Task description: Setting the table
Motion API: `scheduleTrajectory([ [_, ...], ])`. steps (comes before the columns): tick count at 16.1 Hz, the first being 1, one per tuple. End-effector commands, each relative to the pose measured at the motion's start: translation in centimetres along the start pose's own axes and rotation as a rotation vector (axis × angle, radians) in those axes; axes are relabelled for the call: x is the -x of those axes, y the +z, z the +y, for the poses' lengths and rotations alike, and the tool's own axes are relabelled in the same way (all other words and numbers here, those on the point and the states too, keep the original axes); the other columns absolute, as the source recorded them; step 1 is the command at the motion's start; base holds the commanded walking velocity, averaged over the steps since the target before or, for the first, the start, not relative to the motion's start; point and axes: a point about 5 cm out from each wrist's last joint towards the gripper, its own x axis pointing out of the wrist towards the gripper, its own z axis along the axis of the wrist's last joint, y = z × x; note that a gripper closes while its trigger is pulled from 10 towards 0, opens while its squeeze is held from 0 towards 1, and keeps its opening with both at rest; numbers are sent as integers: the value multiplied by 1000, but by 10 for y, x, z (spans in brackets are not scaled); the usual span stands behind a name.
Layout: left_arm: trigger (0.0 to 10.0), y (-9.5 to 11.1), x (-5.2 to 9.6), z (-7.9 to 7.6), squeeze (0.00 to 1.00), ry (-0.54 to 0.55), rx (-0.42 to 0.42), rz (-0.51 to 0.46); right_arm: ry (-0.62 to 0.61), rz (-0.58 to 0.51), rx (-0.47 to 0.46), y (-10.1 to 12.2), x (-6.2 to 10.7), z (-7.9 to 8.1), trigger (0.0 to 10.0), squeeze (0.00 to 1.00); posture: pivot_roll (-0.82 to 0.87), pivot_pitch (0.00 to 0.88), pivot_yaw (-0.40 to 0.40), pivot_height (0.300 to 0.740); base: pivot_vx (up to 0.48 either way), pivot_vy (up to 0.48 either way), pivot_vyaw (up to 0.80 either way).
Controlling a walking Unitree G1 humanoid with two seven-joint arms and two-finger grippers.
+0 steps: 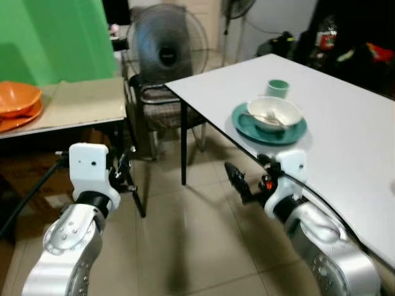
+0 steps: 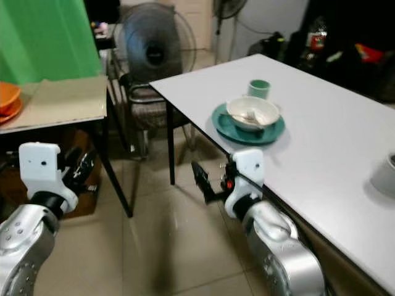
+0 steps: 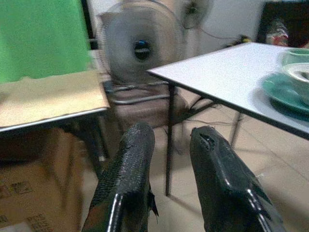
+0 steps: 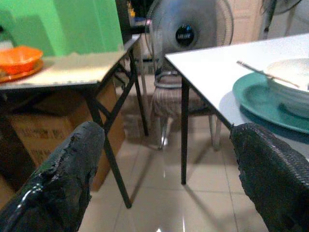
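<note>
Table (image 1: 345, 117): white top, at the robot's right, running away from the camera.
Plate (image 1: 247, 126): teal, near the table's near edge, flat on the top.
Bowl (image 1: 274, 113): white, sits on the plate; a spoon (image 1: 262, 117) rests in it.
Cup (image 1: 278, 88): teal, upright, just behind the plate, apart from it.
Second table (image 1: 80, 105): beige top, at the robot's left, against a green wall.
Orange dishes (image 1: 17, 105): stacked at the far left end of the second table.
Fan (image 1: 165, 46): stands on a chair (image 1: 163, 105), between the two tables.
Box (image 4: 53, 125): cardboard, under the second table.
Left gripper (image 3: 166, 159): high over the tiled floor, above table height; fingers set narrowly apart, holding nothing.
Right gripper (image 4: 166, 166): beside the white table's near edge, higher than the plate; fingers spread wide, holding nothing.
</note>
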Motion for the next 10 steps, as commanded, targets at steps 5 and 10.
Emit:
scheduleTrajectory([
  [5,10000,2,3,4,0,16,-11,1,16,15,-16,-2,-2,1,10000,0,9,0,55,740,0,337,0],
  [10,10000,3,4,4,0,17,-11,3,28,13,-6,-2,-4,1,10000,0,13,0,55,740,0,333,0],
])
